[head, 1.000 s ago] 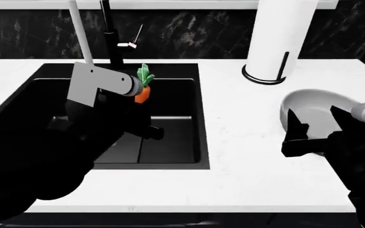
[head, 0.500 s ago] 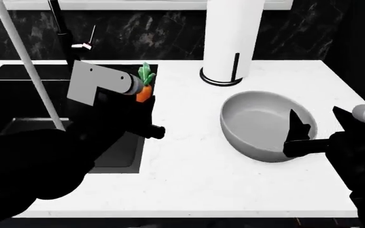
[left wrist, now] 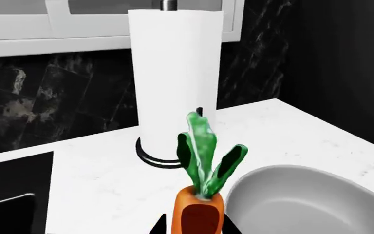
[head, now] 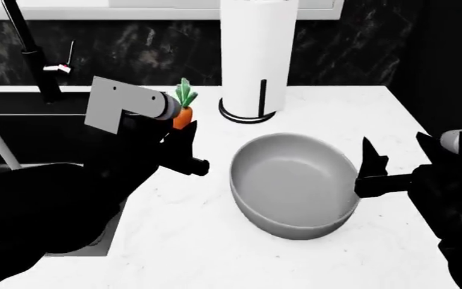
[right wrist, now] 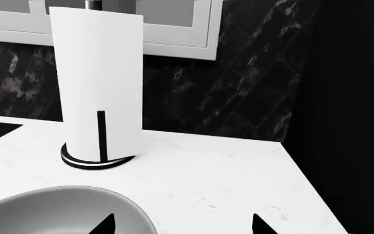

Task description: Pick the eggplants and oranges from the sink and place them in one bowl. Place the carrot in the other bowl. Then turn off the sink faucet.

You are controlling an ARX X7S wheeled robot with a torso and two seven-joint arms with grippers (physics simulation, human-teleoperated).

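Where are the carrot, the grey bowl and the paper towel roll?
carrot (left wrist: 198,220): left wrist view, orange body.
grey bowl (head: 295,174): head view, inside floor.
paper towel roll (right wrist: 99,83): right wrist view, white paper side.

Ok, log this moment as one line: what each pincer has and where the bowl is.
left pincer: shut on carrot, above counter | right pincer: open, empty, at bowl's rim | mid-grey bowl: on counter, empty

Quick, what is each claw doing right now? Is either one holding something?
Left claw: closed on the carrot, green top up.
Right claw: open and empty, beside the grey bowl.
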